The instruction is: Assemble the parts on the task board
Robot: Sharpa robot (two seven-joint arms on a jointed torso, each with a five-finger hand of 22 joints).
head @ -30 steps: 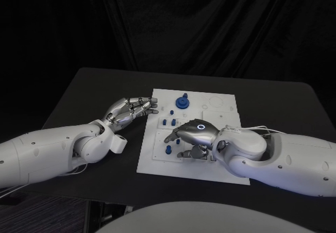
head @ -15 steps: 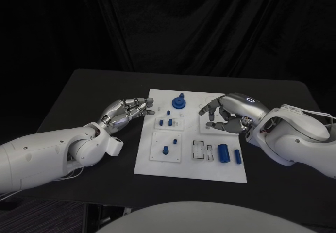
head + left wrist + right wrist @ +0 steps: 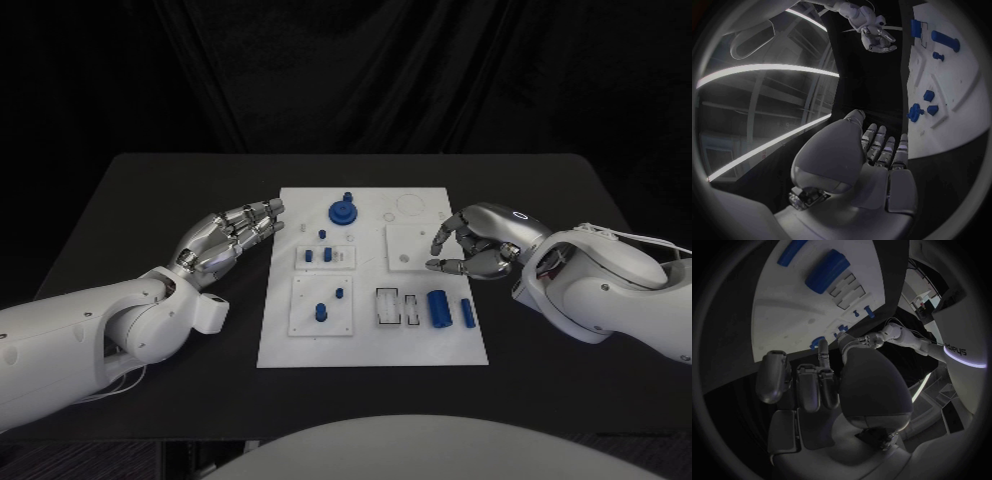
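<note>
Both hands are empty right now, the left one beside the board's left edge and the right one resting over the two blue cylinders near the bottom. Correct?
Not quite. In the head view the right hand hovers over the task board at its right edge, above the blue cylinders. The left hand is beside the left edge, and both are empty.

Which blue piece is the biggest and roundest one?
The round blue part at the far end of the task board, with a knob on top. The others are small pegs or cylinders.

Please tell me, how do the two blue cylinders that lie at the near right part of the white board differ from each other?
The thick blue cylinder is clearly wider than the thin blue cylinder. The thick one lies next to the black-outlined slots, while the thin one lies nearer the right edge of the task board. Both are blue, lie flat side by side and roughly parallel, and no hand touches them.
</note>
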